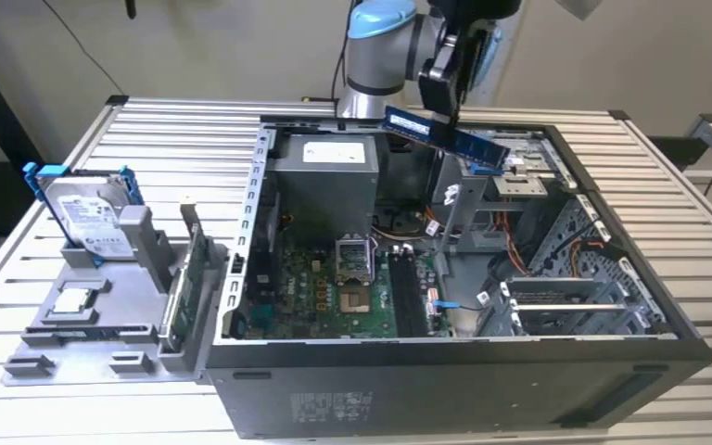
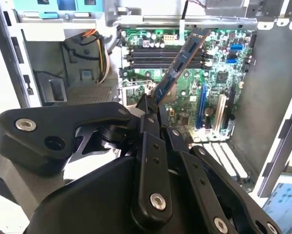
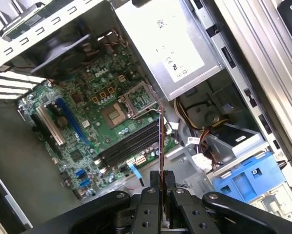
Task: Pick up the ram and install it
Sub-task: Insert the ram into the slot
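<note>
Matt end effector (image 3: 162,178), metal case (image 1: 455,399)

Gripped middle of ram (image 2: 176,68) behind jaws

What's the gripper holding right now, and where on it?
The gripper holds the ram, pinched across its flat faces near the middle; most of the stick juts free.
</note>
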Action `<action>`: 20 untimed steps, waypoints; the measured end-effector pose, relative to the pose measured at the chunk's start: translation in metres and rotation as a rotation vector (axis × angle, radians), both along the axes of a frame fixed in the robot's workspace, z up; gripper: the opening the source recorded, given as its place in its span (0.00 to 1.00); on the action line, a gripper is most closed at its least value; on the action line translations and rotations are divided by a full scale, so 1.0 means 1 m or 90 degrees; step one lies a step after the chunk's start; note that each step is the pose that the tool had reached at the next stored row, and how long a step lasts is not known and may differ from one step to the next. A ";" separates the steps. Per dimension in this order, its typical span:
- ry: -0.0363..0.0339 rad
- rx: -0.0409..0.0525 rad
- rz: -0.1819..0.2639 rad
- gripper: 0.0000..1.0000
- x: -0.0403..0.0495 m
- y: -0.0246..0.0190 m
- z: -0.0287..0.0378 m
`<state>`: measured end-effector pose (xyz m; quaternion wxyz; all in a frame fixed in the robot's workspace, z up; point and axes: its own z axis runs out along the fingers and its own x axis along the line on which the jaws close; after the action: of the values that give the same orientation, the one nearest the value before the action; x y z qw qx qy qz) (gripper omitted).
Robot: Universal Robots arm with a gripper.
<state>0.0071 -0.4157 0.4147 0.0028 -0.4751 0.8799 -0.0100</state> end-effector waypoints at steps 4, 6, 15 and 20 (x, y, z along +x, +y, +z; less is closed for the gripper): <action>0.0000 -0.0006 -0.029 0.14 0.0000 0.0000 -0.0004; 0.0000 -0.0008 -0.046 0.14 0.0001 0.0000 -0.0007; 0.0001 -0.0010 -0.111 0.14 0.0000 -0.0005 -0.0013; 0.0000 -0.0010 -0.144 0.14 0.0000 -0.0016 -0.0018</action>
<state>0.0071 -0.4173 0.4129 0.0013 -0.3728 0.9278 -0.0109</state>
